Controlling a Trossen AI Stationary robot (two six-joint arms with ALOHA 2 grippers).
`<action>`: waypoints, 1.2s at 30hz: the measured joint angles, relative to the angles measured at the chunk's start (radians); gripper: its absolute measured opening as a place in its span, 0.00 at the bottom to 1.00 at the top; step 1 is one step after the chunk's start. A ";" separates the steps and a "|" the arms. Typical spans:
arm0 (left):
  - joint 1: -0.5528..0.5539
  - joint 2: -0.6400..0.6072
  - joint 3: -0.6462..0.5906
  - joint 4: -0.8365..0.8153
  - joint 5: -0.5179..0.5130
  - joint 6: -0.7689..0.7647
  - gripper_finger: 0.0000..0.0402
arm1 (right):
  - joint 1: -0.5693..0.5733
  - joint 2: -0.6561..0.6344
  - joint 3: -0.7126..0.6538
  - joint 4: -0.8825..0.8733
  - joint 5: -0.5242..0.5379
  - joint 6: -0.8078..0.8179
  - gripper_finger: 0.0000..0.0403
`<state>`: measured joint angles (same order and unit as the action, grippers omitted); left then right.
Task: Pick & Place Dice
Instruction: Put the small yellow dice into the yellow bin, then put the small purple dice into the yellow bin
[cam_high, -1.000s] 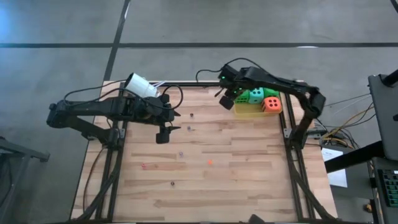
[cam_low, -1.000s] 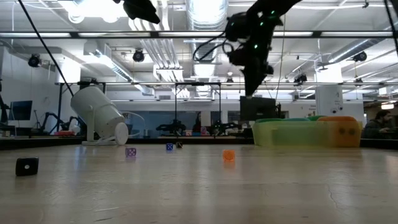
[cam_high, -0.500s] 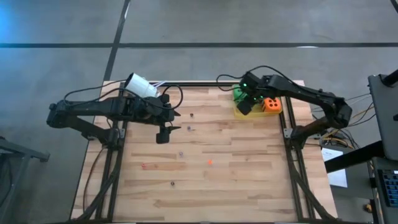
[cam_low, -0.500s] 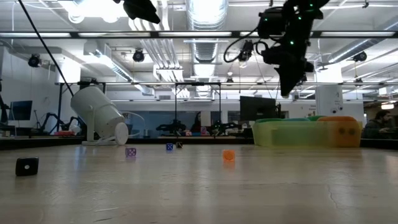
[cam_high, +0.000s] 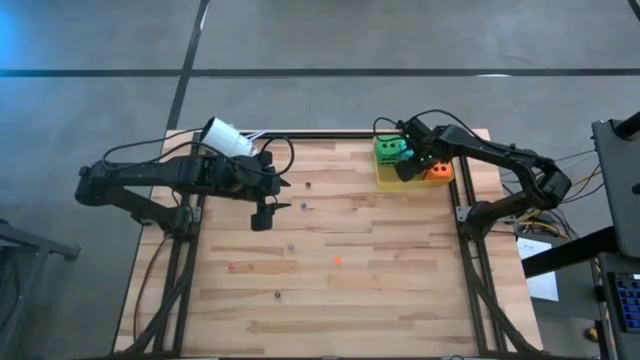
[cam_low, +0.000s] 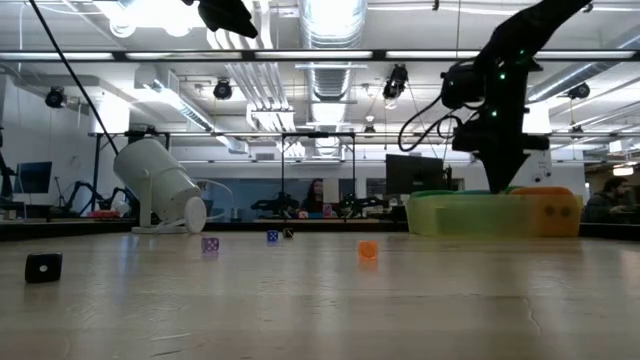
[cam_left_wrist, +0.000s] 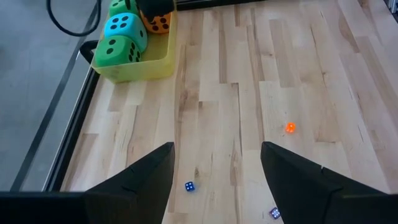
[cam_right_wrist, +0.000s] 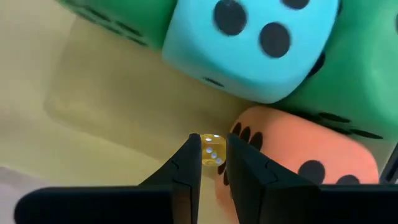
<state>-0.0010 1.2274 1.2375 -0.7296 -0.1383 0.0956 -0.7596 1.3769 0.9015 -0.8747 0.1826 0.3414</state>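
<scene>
1. Right gripper: clamped on a small yellow die, held inside the yellow tray at the table's far right, directly above its floor.
2. Large dice in the tray: teal die, orange die, green die; the orange one lies just beside the held die.
3. Left gripper: fingers apart, waiting over the table's left, well apart from the tray.
4. Small dice are left on the boards, nearer the left arm.

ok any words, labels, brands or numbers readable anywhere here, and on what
No words, brand names or printed numerals can be read in any view.
Teal die: dark pips only, no text.
Orange-red die: dark pips only.
Green dice: dark pips only.
Small yellow die between the right gripper's fingers: white pips, too small to count surely.
Small dice on the table: too small to read.
</scene>
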 joint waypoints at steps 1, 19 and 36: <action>0.000 0.000 0.000 0.000 0.000 0.000 0.61 | -0.004 0.000 -0.003 0.006 0.000 0.000 0.14; 0.000 0.000 0.000 0.000 0.000 -0.001 0.61 | -0.008 0.000 -0.040 0.052 -0.008 0.000 0.38; 0.005 0.002 -0.018 -0.059 0.000 -0.153 0.61 | 0.128 -0.192 0.070 -0.036 -0.006 -0.018 0.41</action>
<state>0.0036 1.2293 1.2192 -0.7885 -0.1385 -0.0577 -0.6317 1.1854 0.9717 -0.9112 0.1764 0.3229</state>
